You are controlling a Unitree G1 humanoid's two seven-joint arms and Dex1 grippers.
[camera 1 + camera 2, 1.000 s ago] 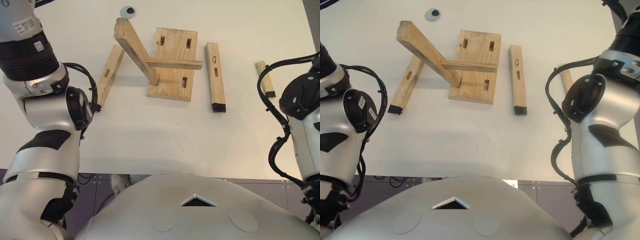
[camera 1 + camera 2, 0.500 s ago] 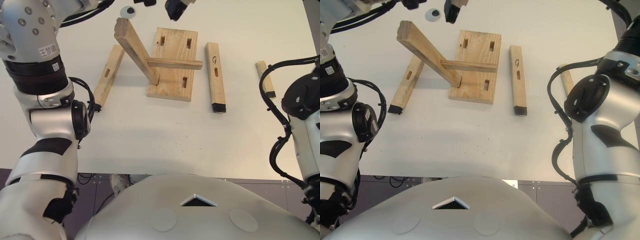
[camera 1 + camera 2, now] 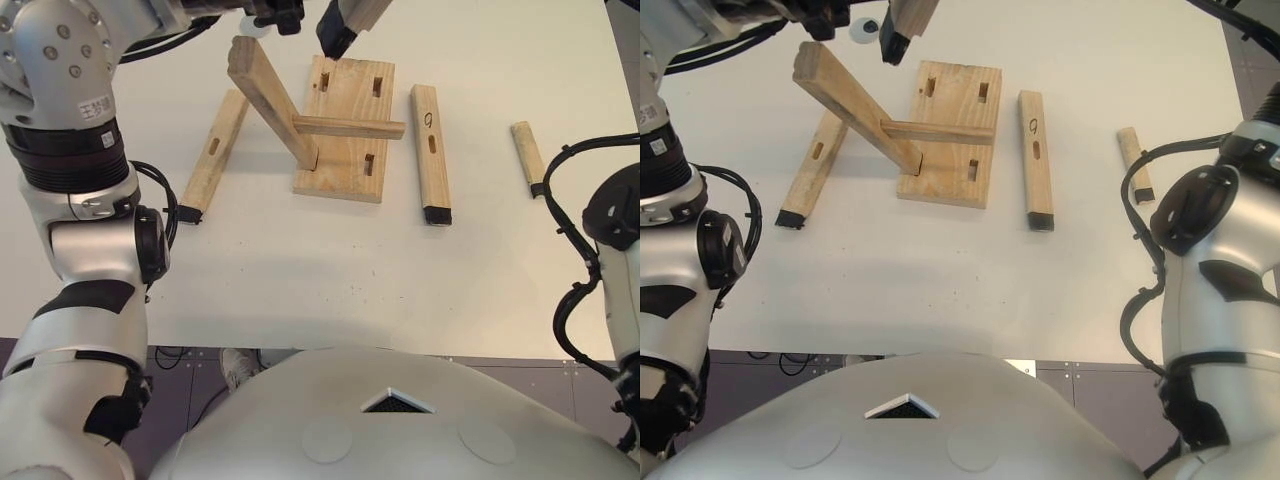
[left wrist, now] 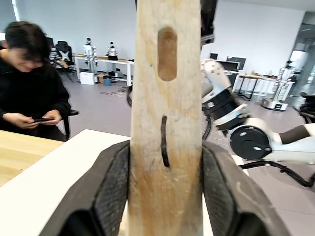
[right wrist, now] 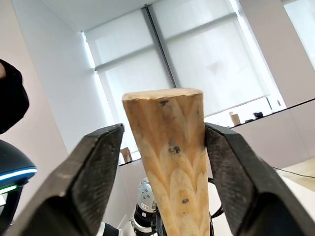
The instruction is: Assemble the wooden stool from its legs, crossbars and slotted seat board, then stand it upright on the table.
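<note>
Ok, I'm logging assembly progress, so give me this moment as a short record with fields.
Seat board: flat on the table, slots up
Fitted: tilted leg in a slot, crossbar reaching across the board
Left hand: shut on another leg, above the board's far edge
Right hand: shut on a wooden piece
Loose: left leg, right leg, short bar far right

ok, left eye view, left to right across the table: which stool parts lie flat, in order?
slotted leg → seat board → marked leg → short crossbar. The tilted leg and its crossbar overlap the board, so they are left out.
</note>
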